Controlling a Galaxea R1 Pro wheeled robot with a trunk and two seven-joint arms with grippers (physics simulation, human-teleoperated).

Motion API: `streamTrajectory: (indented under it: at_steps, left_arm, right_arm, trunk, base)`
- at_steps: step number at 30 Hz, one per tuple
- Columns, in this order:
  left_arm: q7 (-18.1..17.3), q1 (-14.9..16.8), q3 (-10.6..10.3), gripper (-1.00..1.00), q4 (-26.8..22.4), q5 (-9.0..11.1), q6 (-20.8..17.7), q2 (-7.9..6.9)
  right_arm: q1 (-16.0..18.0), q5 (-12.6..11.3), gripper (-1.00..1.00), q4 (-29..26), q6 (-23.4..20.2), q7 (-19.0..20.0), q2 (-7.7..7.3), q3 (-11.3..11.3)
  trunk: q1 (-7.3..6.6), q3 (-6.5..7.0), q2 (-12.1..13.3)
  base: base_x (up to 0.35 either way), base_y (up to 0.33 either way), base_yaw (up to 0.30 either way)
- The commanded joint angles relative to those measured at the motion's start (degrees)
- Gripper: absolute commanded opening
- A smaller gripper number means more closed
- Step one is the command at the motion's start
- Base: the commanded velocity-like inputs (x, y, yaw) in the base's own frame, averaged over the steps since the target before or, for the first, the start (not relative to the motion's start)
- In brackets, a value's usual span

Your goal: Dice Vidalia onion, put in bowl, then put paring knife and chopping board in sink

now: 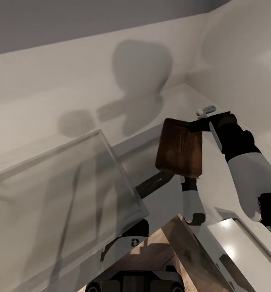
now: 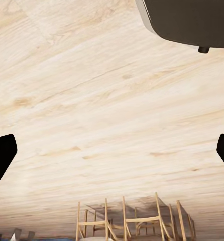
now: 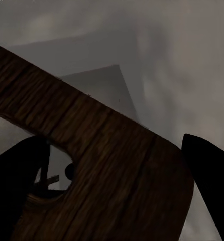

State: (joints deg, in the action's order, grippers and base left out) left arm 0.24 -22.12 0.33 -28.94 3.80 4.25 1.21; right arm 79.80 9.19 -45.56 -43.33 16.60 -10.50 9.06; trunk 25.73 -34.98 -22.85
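The dark brown chopping board (image 1: 180, 148) hangs in the air, tilted on edge, with my right gripper (image 1: 199, 124) shut on its upper right end. In the right wrist view the board (image 3: 107, 160) runs between the two black fingers (image 3: 16, 186), and its small hole shows near the clamped end. My left gripper (image 2: 112, 155) is open with nothing between its tips, over a pale wooden floor (image 2: 102, 100). The onion, paring knife, bowl and sink are out of view.
A large translucent pane (image 1: 62, 190) tilts across the left. Pale walls meet at a corner behind the board, with a small white fitting (image 1: 206, 110) by my right wrist. A pale glossy rectangular surface (image 1: 236, 247) lies lower right. Wooden chairs (image 2: 132, 221) stand far off.
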Motion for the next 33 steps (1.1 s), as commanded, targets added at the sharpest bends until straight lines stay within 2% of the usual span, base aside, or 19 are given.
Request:
streamTrajectory:
  at_steps: [1, 16, 33]
  left_arm:
    - [0.01, -0.03, 0.02, 1.00, -0.08, 0.41, 0.06, 0.02]
    - [-0.04, -0.04, 0.02, 1.00, -0.06, 0.42, 0.06, 0.02]
    - [-0.06, -0.03, 0.02, 1.00, -0.12, 0.42, 0.01, 0.02]
  right_arm:
    - [0.01, -0.15, -1.00, 3.64, -0.37, 0.44, -0.05, 0.17]
    - [0.00, -0.13, -1.00, 3.32, -0.44, 0.45, -0.05, 0.17]
    - [0.01, -0.22, -1.00, 2.95, -0.52, 0.58, 0.03, 0.13]
  trunk:
    - [0.06, -0.08, -0.06]
    - [0.06, 0.29, -0.06]
    - [0.06, 1.86, -0.06]
  base:
    - [0.000, 0.000, 0.000]
    - [0.000, 0.000, 0.000]
    - [-0.294, 0.000, 0.000]
